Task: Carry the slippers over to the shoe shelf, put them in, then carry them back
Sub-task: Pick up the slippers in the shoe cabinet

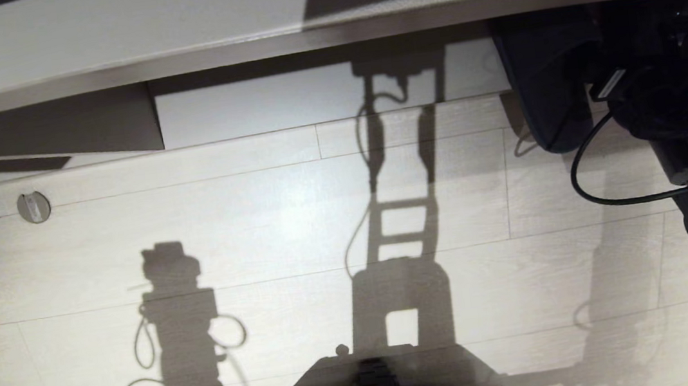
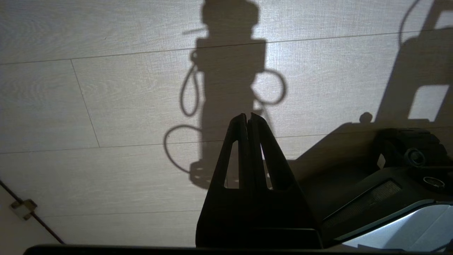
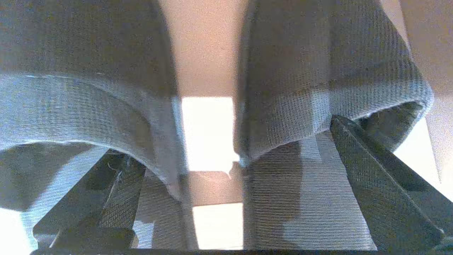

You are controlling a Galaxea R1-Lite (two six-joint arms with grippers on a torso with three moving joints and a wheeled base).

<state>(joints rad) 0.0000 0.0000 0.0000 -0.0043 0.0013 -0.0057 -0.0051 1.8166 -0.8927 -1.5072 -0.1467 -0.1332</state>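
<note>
At 2 o'clock in our head view, the slippers (image 1: 549, 85) lay half under the shoe shelf (image 1: 326, 39), our right gripper (image 3: 226, 166) reaching into them. Its fingers (image 3: 368, 166) stood wide apart, 1 inside each slipper, gripping nothing. We judged them light, soft, floppy; best pinched at their inner walls. Our left gripper (image 2: 247, 118) hung closed over floor.
</note>
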